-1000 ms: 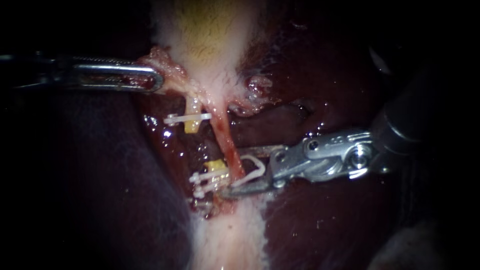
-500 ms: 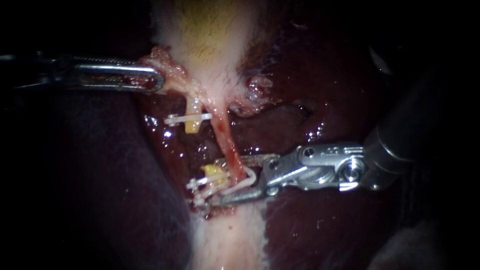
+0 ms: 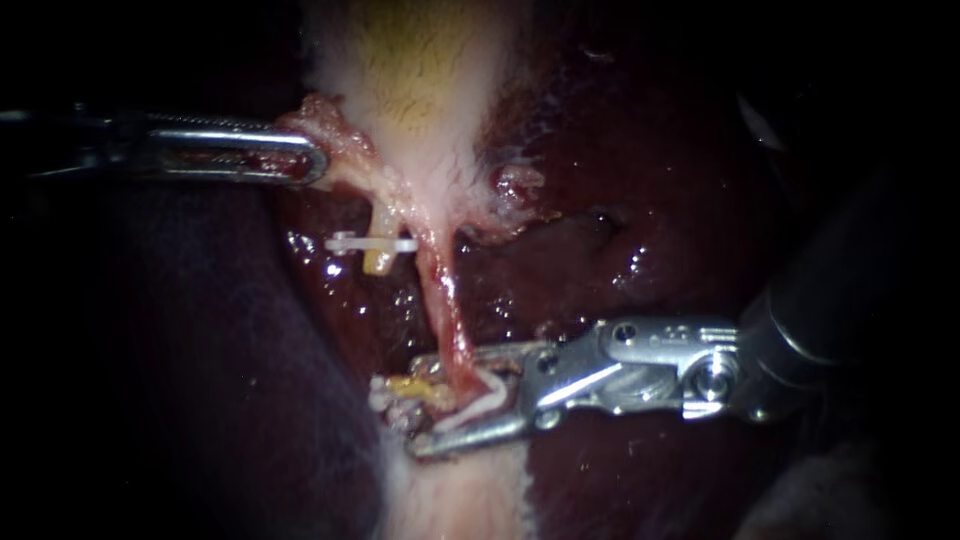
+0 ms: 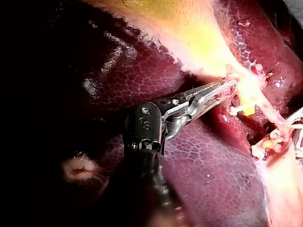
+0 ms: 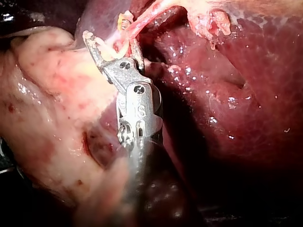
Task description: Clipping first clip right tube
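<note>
Jaws of the right instrument (image 3: 430, 402) stand wide open, holding a white clip (image 3: 492, 388) around the right tube (image 3: 445, 300) at its lower end, just beside other clips (image 3: 396, 398). Left instrument (image 3: 312, 160) jaws grip the gallbladder (image 3: 420, 100) edge.

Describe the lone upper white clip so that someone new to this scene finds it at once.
Follow the pale gallbladder down the middle of the endoscope view to where it narrows, below the left instrument. A short yellowish tube stub hangs there, and the white clip crosses it sideways. Unlike the clips bunched at the right instrument, it sits alone.
</note>
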